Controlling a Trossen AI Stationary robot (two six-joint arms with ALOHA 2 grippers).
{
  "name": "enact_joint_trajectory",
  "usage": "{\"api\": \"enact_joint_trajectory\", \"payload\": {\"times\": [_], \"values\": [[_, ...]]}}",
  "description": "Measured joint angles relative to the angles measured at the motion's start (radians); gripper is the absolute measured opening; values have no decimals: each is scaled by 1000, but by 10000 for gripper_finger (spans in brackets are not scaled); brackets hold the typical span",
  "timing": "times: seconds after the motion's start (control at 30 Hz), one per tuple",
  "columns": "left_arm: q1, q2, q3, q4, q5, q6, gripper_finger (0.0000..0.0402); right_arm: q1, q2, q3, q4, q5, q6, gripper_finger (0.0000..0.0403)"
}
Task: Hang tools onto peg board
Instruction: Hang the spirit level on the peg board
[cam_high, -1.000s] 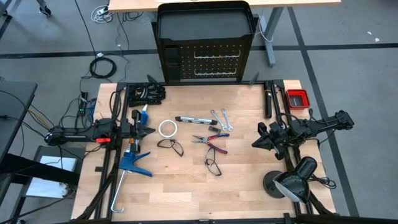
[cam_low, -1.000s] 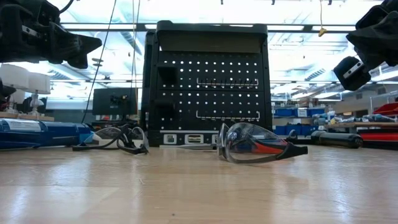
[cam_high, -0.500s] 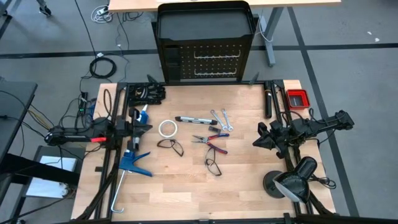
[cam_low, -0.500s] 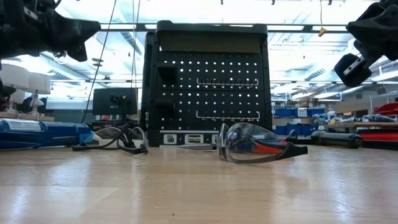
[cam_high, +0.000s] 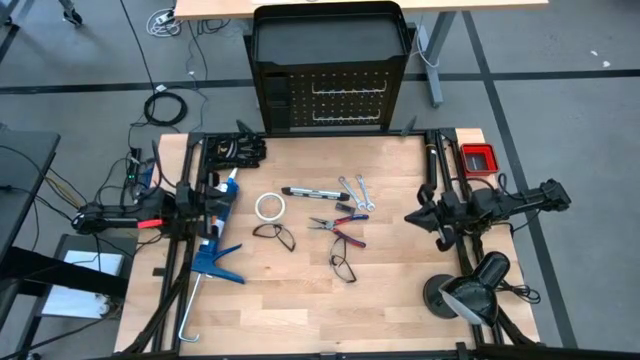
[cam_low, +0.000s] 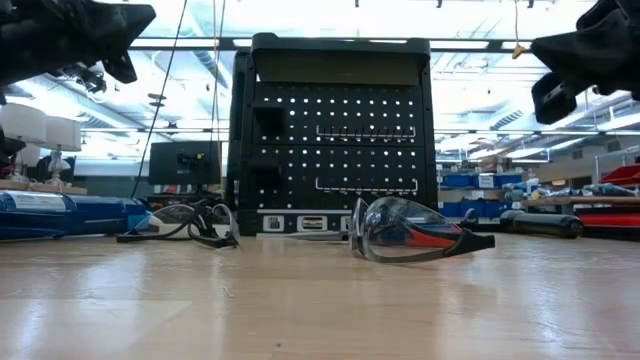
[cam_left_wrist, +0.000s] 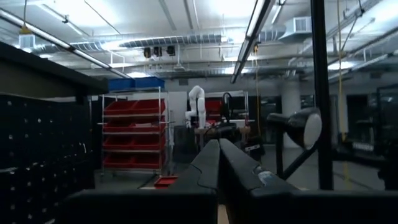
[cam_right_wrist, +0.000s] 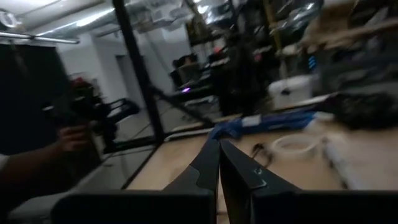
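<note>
The tools lie flat on the wooden table: two silver wrenches (cam_high: 355, 192), red-and-blue pliers (cam_high: 338, 228), a black-and-silver bar (cam_high: 308, 190), and two safety glasses (cam_high: 274, 235) (cam_high: 343, 268), which also show in the low view (cam_low: 195, 225) (cam_low: 410, 232). The black peg board (cam_high: 330, 95) stands upright beyond the far edge (cam_low: 335, 140). My left gripper (cam_high: 218, 196) hovers shut over the table's left side, tipped upward (cam_left_wrist: 219, 152). My right gripper (cam_high: 410, 217) hovers shut at the right side (cam_right_wrist: 219, 152). Both are clear of every tool.
A big blue caulking gun (cam_high: 214, 245) and a white tape roll (cam_high: 268, 207) lie near the left gripper. A red bin (cam_high: 477, 157) sits at the far right corner, a desk lamp (cam_high: 468, 288) at the near right. Black gear (cam_high: 236, 150) lies at the far left.
My left gripper has tipped its fingers upward and risen, its tip drawing back toward the table's left edge. My right gripper has rolled about its own axis and tipped up a little, staying in place. Both stay shut. No tool has moved.
</note>
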Motion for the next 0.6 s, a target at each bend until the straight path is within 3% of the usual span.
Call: {"api": "enact_joint_trajectory", "payload": {"times": [0.2, 0.43, 0.6], "values": [[0, 0, 0, 32, 0, -27, 12, -17, 0, 0, 64, 96, -136, 23], [0, 0, 0, 49, -17, -27, 12, -21, 0, 0, 65, 105, -150, 23], [0, 0, 0, 49, -84, -98, 12, -21, 0, 0, 65, 108, -285, 22]]}}
